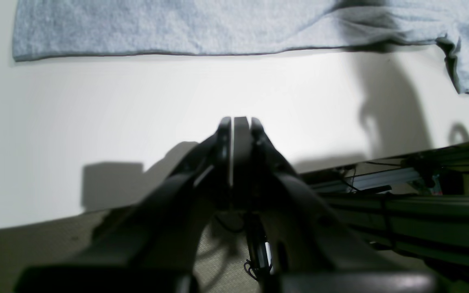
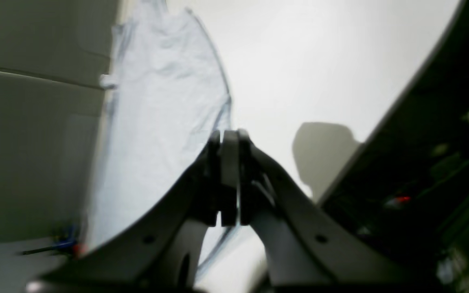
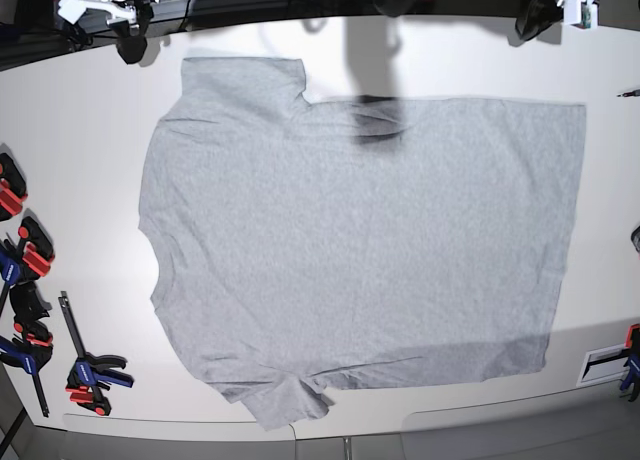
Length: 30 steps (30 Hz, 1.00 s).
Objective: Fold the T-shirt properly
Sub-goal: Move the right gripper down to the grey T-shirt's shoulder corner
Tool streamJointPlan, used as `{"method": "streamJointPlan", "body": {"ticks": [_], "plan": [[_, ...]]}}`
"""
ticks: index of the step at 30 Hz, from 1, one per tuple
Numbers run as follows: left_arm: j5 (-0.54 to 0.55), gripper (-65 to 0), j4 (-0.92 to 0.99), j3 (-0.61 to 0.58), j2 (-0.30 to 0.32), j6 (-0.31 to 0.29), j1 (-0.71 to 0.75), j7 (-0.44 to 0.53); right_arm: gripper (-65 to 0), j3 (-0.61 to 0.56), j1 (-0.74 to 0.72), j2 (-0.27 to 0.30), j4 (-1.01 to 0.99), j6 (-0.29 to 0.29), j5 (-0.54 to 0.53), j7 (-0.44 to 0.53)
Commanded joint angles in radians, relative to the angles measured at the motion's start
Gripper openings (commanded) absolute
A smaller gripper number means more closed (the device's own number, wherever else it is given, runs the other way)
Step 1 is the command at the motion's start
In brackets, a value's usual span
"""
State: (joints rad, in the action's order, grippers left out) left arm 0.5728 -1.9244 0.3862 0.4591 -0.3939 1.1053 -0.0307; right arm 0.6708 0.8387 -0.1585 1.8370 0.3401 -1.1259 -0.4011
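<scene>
On my left wrist view, the left gripper [image 1: 240, 122] is clenched on nothing, poised over the bare white table [image 1: 177, 106]; the T-shirt [image 1: 169, 26] lies flat along the far edge, well apart from it.

On my right wrist view, the right gripper [image 2: 229, 136] is clenched too, empty, with the shirt stretching away on its left.

In the base view I see the shirt spread across the table's middle, plain side up, clamps [image 3: 30, 310] lining the left edge.
</scene>
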Motion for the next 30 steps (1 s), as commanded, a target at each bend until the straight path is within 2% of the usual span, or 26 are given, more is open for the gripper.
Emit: {"method": "streamJointPlan", "body": {"ticks": [1, 4, 10, 11, 14, 16, 17, 22, 30], "plan": [[0.008, -65.0, -0.013, 0.006, 0.006, -0.003, 0.013, 0.023, -65.0, 0.015, -0.005, 0.001, 0.016, 0.023, 0.021, 0.021], [0.008, -65.0, -0.013, 0.006, 0.006, -0.003, 0.013, 0.023, -65.0, 0.035, -0.046, 0.001, 0.016, 0.023, 0.129, 0.023], [0.008, -65.0, -0.013, 0.006, 0.006, -0.003, 0.008, 0.023, -65.0, 0.037, -0.124, 0.001, 0.016, 0.023, 0.216, 0.055], [0.008, -65.0, -0.013, 0.006, 0.006, -0.003, 0.006, 0.023, -63.3, 0.037, -0.138, 0.001, 0.016, 0.024, 0.238, 0.057], [0.008, -65.0, -0.013, 0.006, 0.007, -0.003, 0.005, 0.023, -48.4, 0.035, -0.175, 0.007, 0.016, 0.024, 0.261, 0.056], [0.008, -65.0, -0.013, 0.006, 0.007, -0.003, 0.005, 0.023, -37.2, 0.035, -0.19, 0.034, 0.016, 0.023, 0.259, 0.056], [0.008, -65.0, -0.013, 0.006, 0.007, -0.003, 0.005, 0.023, -34.0, 0.035, -0.194, 0.048, 0.016, 0.02, 0.259, 0.054], [0.008, -65.0, -0.013, 0.006, 0.008, -0.003, 0.002, 0.023, -33.5, 0.035, -0.225, 0.093, 0.013, -0.002, 0.226, -0.045], [0.008, -65.0, -0.013, 0.006, 0.007, -0.003, -0.001, -0.001, -33.6, 0.029, -0.294, 0.134, -0.076, 0.001, 0.197, -0.108]]}}
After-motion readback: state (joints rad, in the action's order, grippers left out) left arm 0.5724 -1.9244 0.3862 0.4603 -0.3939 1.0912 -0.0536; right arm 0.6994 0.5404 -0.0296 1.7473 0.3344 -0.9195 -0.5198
